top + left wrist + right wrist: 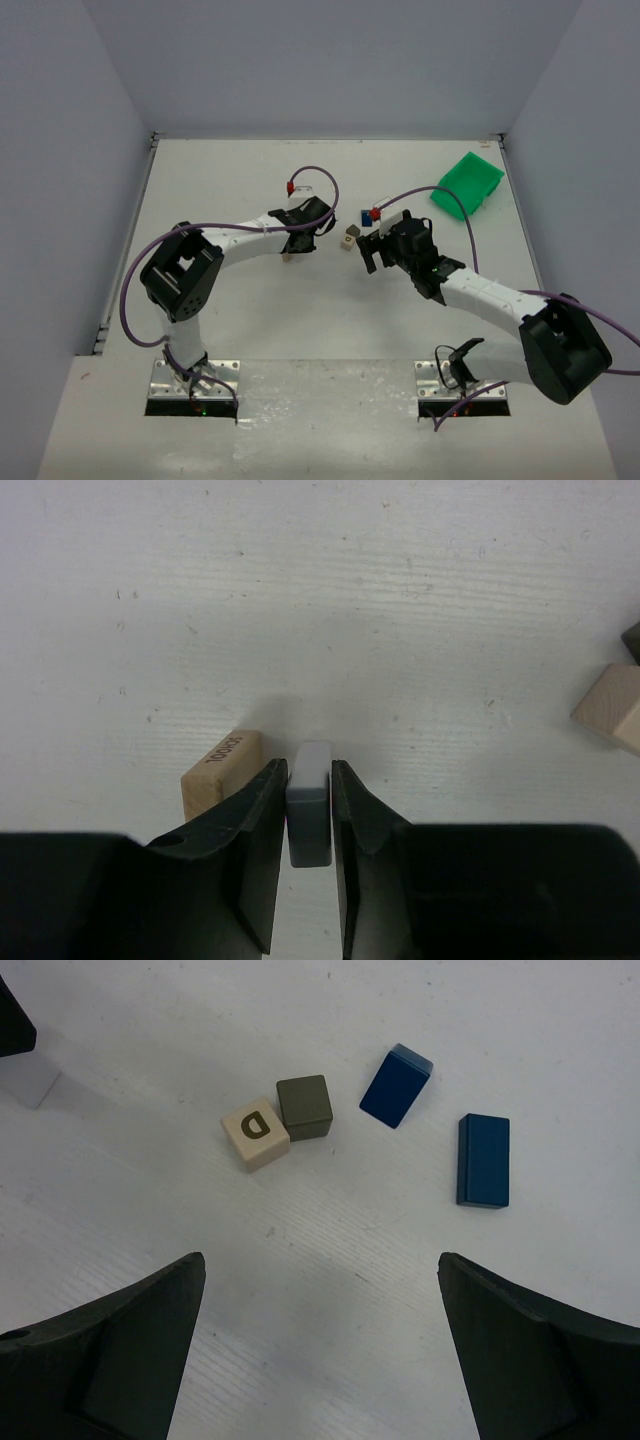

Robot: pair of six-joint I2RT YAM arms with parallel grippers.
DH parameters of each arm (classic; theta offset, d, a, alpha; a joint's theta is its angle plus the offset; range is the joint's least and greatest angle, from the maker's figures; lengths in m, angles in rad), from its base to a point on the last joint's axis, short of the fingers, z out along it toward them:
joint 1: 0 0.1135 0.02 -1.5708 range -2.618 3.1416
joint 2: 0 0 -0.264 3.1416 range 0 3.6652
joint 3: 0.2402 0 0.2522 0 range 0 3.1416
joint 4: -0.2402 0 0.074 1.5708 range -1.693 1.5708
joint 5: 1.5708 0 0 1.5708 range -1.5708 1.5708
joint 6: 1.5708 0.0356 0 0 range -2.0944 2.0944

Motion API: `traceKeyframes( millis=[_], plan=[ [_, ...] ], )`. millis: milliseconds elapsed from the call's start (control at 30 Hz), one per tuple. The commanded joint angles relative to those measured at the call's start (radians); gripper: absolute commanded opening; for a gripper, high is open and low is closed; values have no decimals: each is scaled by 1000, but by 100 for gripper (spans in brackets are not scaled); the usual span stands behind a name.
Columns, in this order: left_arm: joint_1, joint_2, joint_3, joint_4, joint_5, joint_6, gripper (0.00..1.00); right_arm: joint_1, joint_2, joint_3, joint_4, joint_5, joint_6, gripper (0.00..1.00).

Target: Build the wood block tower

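the left gripper [308,780] pinches a grey block [311,815] between its jaws, just beside a tan block [220,770] that lies on the table [400,600] to its left. the right gripper [320,1265] hangs spread wide above a lettered tan cube [255,1133] touching a dark cube [304,1107]. right of these, apart, lie a tilted blue block [396,1085] and a straight blue block [483,1159].

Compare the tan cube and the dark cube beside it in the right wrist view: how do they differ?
The tan cube is pale wood; the dark cube is dull grey-green. The tan cube shows a letter D on top; the dark cube's top is plain. The tan cube lies nearer the camera than the dark cube. Both are similar-sized cubes resting on the white table, apparently touching.
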Motion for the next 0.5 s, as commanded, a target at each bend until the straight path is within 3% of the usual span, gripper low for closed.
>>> traceKeyframes(
  millis=[0, 467],
  plan=[
    [4, 10, 12, 8, -4, 1, 24, -3, -16, 40, 24, 21, -11, 99],
    [5, -12, 8, 8, 2, 7, 29, -3, -16, 41, 20, 14, -12, 99]
  ],
)
